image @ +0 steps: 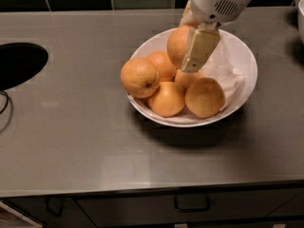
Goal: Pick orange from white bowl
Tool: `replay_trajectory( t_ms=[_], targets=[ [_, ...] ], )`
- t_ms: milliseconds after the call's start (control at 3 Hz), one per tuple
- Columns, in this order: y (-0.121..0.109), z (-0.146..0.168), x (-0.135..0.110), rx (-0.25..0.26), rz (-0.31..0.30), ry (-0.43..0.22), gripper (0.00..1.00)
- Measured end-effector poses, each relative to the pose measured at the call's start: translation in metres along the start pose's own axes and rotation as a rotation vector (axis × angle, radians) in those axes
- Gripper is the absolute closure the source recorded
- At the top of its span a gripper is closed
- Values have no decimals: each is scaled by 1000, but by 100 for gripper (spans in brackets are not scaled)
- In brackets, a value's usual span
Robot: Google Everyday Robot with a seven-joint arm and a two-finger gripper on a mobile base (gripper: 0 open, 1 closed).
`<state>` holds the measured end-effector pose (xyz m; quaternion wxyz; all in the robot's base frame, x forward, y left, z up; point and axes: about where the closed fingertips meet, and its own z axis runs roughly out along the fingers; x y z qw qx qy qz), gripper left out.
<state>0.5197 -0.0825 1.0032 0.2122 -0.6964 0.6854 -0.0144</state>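
Note:
The white bowl (247,75) stands on the grey counter, right of centre, with a thin white liner sheet (223,68) inside. My gripper (185,56) hangs from the top over the bowl's back part and is shut on the orange (176,44). It holds the orange above the other fruit. One cream finger (199,49) crosses the orange's right side; the other finger is hidden behind it. Several more oranges lie in the bowl: one with a dark dimple (139,77) on the left rim, one in front (166,99), one to the right (204,97).
A dark round opening (19,63) is sunk in the counter at the far left, with a thin cable (4,103) below it. A dark tiled wall runs along the back. A white object (300,8) shows at the right edge. Drawer handles (191,207) sit below the front edge.

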Motion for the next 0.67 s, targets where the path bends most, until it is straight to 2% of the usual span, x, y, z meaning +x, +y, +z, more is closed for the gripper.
replay_trajectory(
  t_ms=[333, 667],
  targets=[
    [-4, -33, -9, 80, -12, 11, 100],
    [-4, -34, -9, 83, -13, 11, 100]
  ],
)
